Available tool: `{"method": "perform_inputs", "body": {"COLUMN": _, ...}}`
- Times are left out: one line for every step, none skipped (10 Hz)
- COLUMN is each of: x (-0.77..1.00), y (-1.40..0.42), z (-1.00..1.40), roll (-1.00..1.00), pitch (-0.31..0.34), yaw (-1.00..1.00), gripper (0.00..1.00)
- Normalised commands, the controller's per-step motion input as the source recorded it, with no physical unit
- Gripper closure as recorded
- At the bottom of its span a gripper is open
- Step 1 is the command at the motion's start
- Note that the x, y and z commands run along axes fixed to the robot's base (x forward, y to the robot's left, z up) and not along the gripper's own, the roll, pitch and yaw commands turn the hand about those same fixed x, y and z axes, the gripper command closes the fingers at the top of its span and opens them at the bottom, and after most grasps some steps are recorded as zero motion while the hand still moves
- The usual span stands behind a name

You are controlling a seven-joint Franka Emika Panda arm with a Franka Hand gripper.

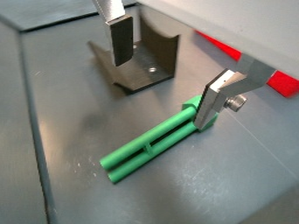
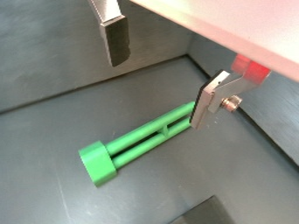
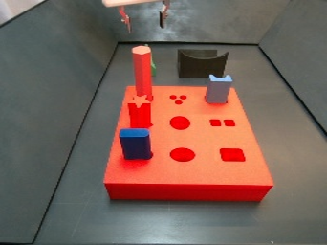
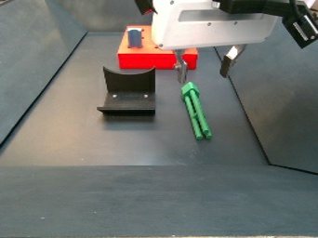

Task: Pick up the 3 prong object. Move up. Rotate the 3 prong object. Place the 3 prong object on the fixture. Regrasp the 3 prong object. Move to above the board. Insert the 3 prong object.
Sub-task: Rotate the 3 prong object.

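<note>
Tool (image 1: 163, 80) wide open, holding nothing, fingers well above 3 prong object (image 1: 152, 146) on floor.

Both wrist views look down closely past the gripper (image 1: 163, 74); side views face each other across the board (image 3: 243, 172)

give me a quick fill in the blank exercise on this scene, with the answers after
1. The green 3 prong object lies flat on the ____.
2. The gripper is ____, one finger well above the object's end.
3. The tall cylinder standing on the board is ____ in colour.
4. The fixture holds ____ pieces.

Missing words: floor; open; red; no
</note>
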Motion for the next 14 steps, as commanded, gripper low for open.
{"method": "perform_inputs", "body": {"x": 0.03, "y": 0.0, "z": -0.04, "roll": 0.0, "pitch": -0.002, "yaw": 1.0, "gripper": 0.0}}
{"method": "perform_inputs", "body": {"x": 0.03, "y": 0.0, "z": -0.04, "roll": 0.0, "pitch": -0.002, "yaw": 1.0, "gripper": 0.0}}
{"method": "perform_inputs", "body": {"x": 0.03, "y": 0.0, "z": -0.03, "roll": 0.0, "pitch": -0.002, "yaw": 1.0, "gripper": 0.0}}
{"method": "perform_inputs", "body": {"x": 0.03, "y": 0.0, "z": -0.03, "roll": 0.0, "pitch": -0.003, "yaw": 1.0, "gripper": 0.0}}
{"method": "perform_inputs", "body": {"x": 0.03, "y": 0.0, "z": -0.03, "roll": 0.0, "pitch": -0.003, "yaw": 1.0, "gripper": 0.0}}
{"method": "perform_inputs", "body": {"x": 0.03, "y": 0.0, "z": -0.03, "roll": 0.0, "pitch": -0.003, "yaw": 1.0, "gripper": 0.0}}
{"method": "perform_inputs", "body": {"x": 0.03, "y": 0.0, "z": -0.03, "roll": 0.0, "pitch": -0.003, "yaw": 1.0, "gripper": 0.0}}
{"method": "perform_inputs", "body": {"x": 0.03, "y": 0.0, "z": -0.03, "roll": 0.0, "pitch": -0.003, "yaw": 1.0, "gripper": 0.0}}
{"method": "perform_inputs", "body": {"x": 0.03, "y": 0.0, "z": -0.03, "roll": 0.0, "pitch": -0.003, "yaw": 1.0, "gripper": 0.0}}
{"method": "perform_inputs", "body": {"x": 0.03, "y": 0.0, "z": -0.03, "roll": 0.0, "pitch": -0.003, "yaw": 1.0, "gripper": 0.0}}
{"method": "perform_inputs", "body": {"x": 0.03, "y": 0.0, "z": -0.03, "roll": 0.0, "pitch": -0.003, "yaw": 1.0, "gripper": 0.0}}
{"method": "perform_inputs", "body": {"x": 0.03, "y": 0.0, "z": -0.03, "roll": 0.0, "pitch": -0.004, "yaw": 1.0, "gripper": 0.0}}
{"method": "perform_inputs", "body": {"x": 0.03, "y": 0.0, "z": -0.03, "roll": 0.0, "pitch": -0.004, "yaw": 1.0, "gripper": 0.0}}
{"method": "perform_inputs", "body": {"x": 0.03, "y": 0.0, "z": -0.03, "roll": 0.0, "pitch": -0.004, "yaw": 1.0, "gripper": 0.0}}
